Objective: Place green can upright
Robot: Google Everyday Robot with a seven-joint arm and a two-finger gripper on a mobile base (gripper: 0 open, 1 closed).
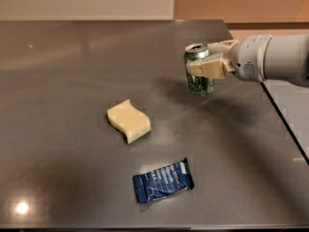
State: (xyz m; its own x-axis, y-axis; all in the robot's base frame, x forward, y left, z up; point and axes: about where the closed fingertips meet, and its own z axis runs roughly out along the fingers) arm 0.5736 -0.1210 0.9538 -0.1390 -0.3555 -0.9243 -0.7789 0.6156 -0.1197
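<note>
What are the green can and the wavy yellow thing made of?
The green can looks like metal, with a shiny silver top rim; the gripper clasps it upright at the right of the table. The yellow block is probably sponge foam: matte, no shine.
</note>
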